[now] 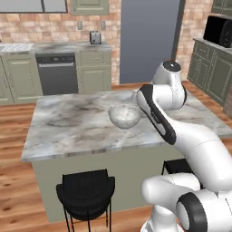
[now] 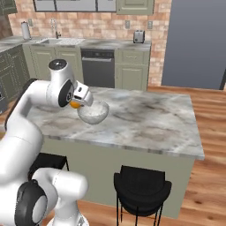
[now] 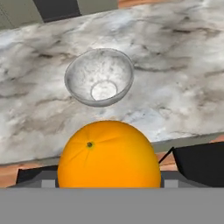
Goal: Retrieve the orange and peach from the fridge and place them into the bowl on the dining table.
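The pincer [image 2: 76, 104] holds the smooth, round, bright orange fruit [image 3: 109, 155] between its jaws, just above the near edge of the grey-veined white marble counter [image 3: 183, 65]. I judge the fruit light and firm, but its skin is slippery and round, so the grip should stay across its widest part. The shallow, glossy, pale grey bowl [image 3: 99, 76] stands empty just ahead.

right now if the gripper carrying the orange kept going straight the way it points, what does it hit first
Most likely the bowl: in the hand view it sits straight ahead of the gripper and the orange it holds, empty. Depth is unclear, so it might meet the dining table just short of it.
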